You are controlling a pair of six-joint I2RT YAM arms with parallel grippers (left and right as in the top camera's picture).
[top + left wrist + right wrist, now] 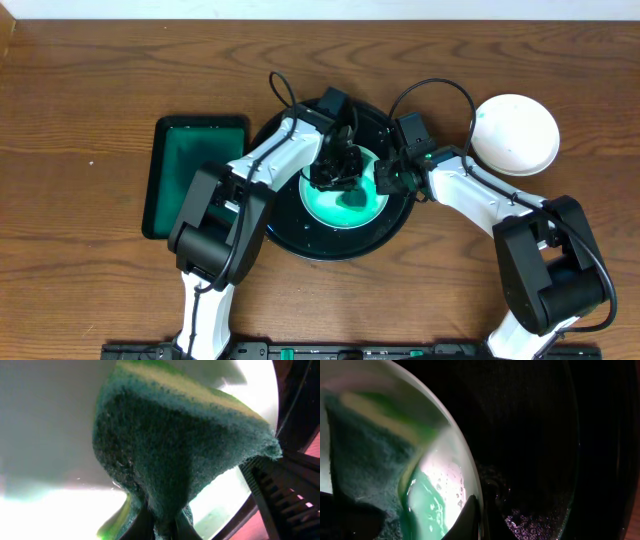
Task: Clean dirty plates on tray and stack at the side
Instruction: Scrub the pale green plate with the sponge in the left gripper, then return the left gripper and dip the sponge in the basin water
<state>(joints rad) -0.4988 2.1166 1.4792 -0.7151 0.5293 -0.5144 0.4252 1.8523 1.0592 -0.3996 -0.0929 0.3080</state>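
Step in hand, in our judgement: scrubbing the plate point(325, 210) on the tray point(310, 240).

**Position.** The plate lies face up near the tray's centre, offset slightly toward 3 o'clock. Green liquid covers much of its face.

**Grippers.** The left gripper point(335, 178) is clamped on a sponge point(175, 460), which is pressed to the plate's face near its centre. The right gripper point(388, 178) is pinched on the plate's rim at 3 o'clock, with one finger inside the rim and one outside.

**Orientation.** The plate is round, so it has no long axis. We cannot tell whether the pinch tips it or leaves it flat. The sponge's long axis runs from the fingers out toward the plate. Its dark scouring side faces the left wrist camera and its yellow layer is on the far side.

**Recommendation.**
- Keep the rim pinch firm so the plate cannot spin or slide on the glossy tray.
- Sweep the sponge in overlapping passes from 12 toward 6 o'clock, pressing moderately.
- Stop the strokes short of 3 o'clock to avoid striking the right fingers.
- Liquid may spill over the rim if the plate is tilted.

**Surroundings.** A clean plate point(515, 135) rests on the table at the tray's 2 o'clock, and we cannot tell whether it is single or stacked. A green tray point(195, 175) lies at 9 o'clock.
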